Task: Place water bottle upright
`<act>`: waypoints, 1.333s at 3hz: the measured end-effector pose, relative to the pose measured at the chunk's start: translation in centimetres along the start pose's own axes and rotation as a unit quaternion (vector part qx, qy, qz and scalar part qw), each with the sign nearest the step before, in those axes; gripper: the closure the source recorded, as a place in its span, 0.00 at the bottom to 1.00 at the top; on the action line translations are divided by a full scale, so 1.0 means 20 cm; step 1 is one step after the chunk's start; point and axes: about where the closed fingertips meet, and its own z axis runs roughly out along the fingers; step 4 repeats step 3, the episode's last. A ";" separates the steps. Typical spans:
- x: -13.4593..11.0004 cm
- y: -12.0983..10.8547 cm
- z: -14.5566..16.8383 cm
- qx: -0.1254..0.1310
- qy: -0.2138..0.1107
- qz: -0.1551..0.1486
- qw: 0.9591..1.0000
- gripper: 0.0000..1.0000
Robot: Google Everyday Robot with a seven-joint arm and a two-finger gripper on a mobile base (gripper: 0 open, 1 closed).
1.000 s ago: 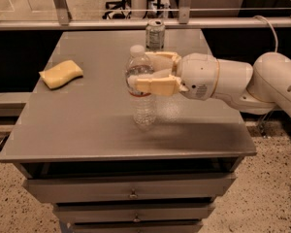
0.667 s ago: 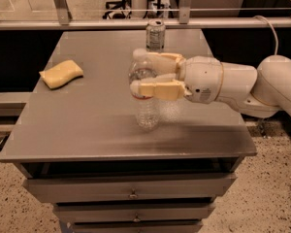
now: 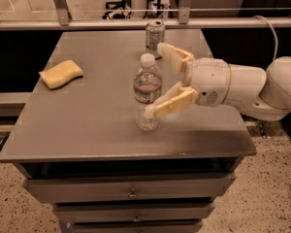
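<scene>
The water bottle (image 3: 146, 89) is clear and ribbed, with a white cap and a red-edged label band. It stands upright on the grey table (image 3: 87, 125), near the middle. My gripper (image 3: 155, 79) is just right of it, open wide. The near finger (image 3: 172, 103) reaches in front of the bottle's lower part, and the far finger (image 3: 172, 57) sits behind and to the right of the cap. I cannot tell whether the near fingertip touches the bottle.
A silver drink can (image 3: 154, 35) stands at the back of the table behind the far finger. A yellow sponge (image 3: 61, 74) lies at the left. The table sits on drawers (image 3: 131, 191). A rail (image 3: 136, 23) runs behind it.
The fingers were partly open around the bottle. They have now spread apart and the gripper has drawn slightly right. The bottle stays upright in the same spot.
</scene>
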 end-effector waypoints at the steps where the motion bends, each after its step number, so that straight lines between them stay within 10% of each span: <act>1: -0.09 -0.01 -0.01 -0.006 0.021 -0.003 1.000 0.00; 2: -0.48 -0.04 -0.12 -0.006 0.068 -0.002 0.998 0.00; 4: -0.47 -0.03 -0.11 -0.008 0.068 -0.003 0.998 0.00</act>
